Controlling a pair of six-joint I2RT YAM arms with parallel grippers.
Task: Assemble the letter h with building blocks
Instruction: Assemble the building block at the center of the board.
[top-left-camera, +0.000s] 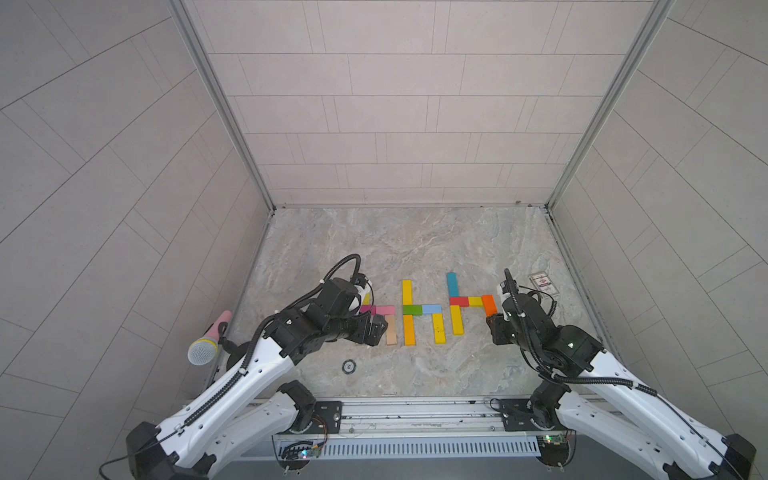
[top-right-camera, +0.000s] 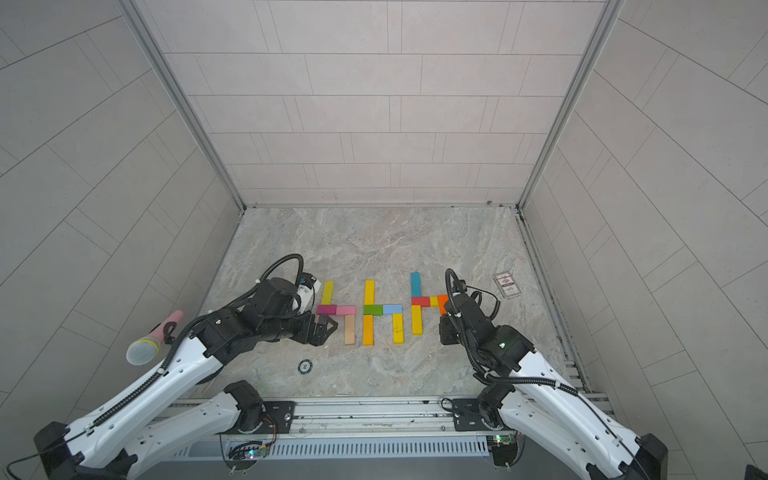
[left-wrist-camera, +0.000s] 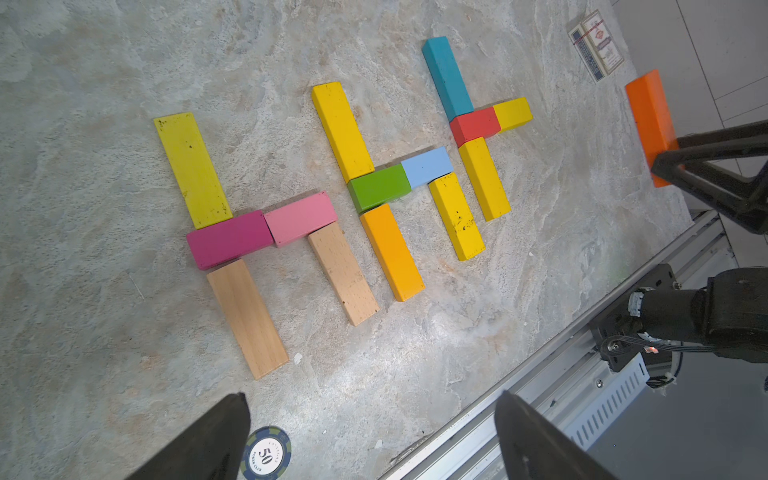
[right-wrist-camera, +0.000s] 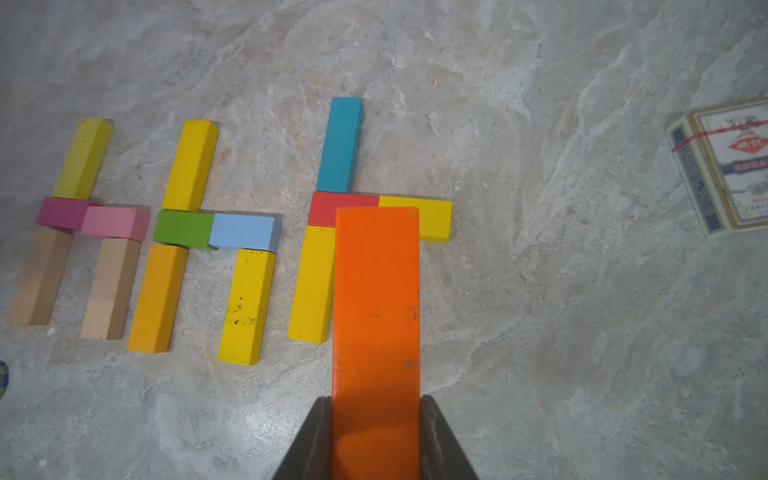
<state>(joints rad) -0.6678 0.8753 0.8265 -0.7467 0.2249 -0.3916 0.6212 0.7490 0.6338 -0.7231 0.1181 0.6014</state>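
So on the marble tabletop (top-left-camera: 415, 249) we had two full h's lying flat: the pink-and-wood h (left-wrist-camera: 228, 239) and the yellow-green-blue h (left-wrist-camera: 378, 187). The third h (right-wrist-camera: 324, 210) just beside them had its teal-and-yellow stem and red-and-yellow crossbar, but no right leg yet. That leg was the orange bar (right-wrist-camera: 376, 311), we reckoned, clamped in the right gripper (right-wrist-camera: 376, 415) and held off the table near the crossbar's free end. The left gripper (left-wrist-camera: 374, 399) sat spread wide, holding nothing, near the pink-and-wood h.
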